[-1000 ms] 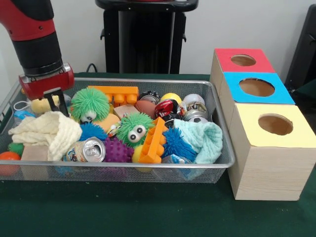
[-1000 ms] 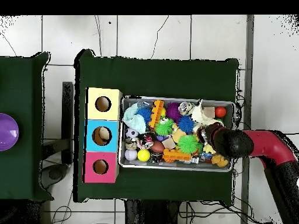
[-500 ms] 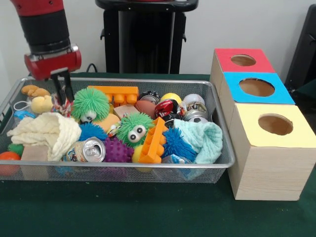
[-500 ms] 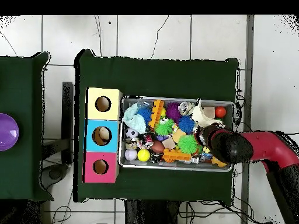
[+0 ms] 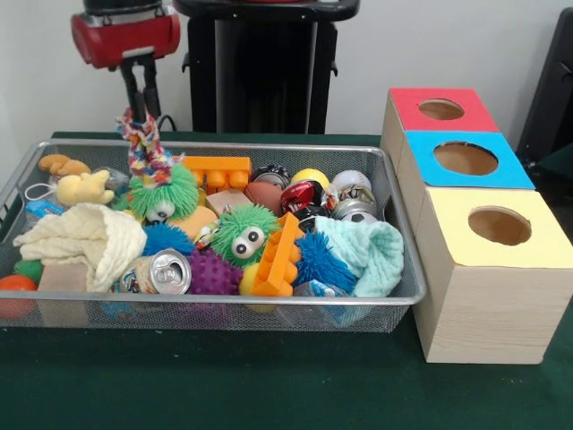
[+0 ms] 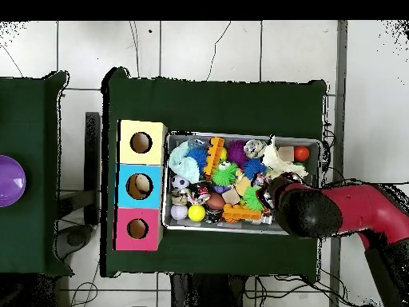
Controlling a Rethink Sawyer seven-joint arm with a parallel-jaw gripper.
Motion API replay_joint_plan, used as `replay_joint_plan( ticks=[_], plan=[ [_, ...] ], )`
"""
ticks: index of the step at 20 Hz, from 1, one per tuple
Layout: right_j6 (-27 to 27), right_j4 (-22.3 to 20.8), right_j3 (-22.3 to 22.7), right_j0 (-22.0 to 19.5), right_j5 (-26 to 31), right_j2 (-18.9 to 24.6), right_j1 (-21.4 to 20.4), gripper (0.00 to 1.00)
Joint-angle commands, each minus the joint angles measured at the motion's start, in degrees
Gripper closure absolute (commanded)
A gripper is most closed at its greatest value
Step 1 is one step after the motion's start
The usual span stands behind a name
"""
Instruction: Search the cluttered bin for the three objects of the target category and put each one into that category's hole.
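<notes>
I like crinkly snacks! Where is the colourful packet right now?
In the front view the snack packet hangs from the gripper at the upper left, lifted over the wire bin, just above the green fuzzy ball.

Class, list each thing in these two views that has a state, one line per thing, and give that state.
gripper: shut on snack packet, raised above the bin
snack packet: hanging from the fingers, lifted clear of the clutter
wire bin: full of toys, cloths and blocks
drink can: lying on its side
yellow hole: open
blue hole: open
red hole: open
</notes>
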Motion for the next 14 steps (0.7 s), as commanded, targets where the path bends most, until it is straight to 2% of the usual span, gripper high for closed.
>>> replay_joint_plan(
  ticks=[1, 4, 7, 9, 14],
  plan=[
    [4.48, 3.53, 5.87, 4.35, -3.25, 1.59, -4.58, 1.0],
    [8.15, 6.61, 4.47, 7.18, -6.52, 2.07, -4.11, 1.0],
    [9.18, 7.54, 3.61, 9.31, -8.47, 1.31, -4.34, 1.0],
    [12.47, 9.14, 2.76, 12.18, -8.95, -0.83, -5.35, 1.0],
    [16.31, 12.31, -0.59, 20.0, -7.52, -6.03, -6.87, 1.0]
  ],
)
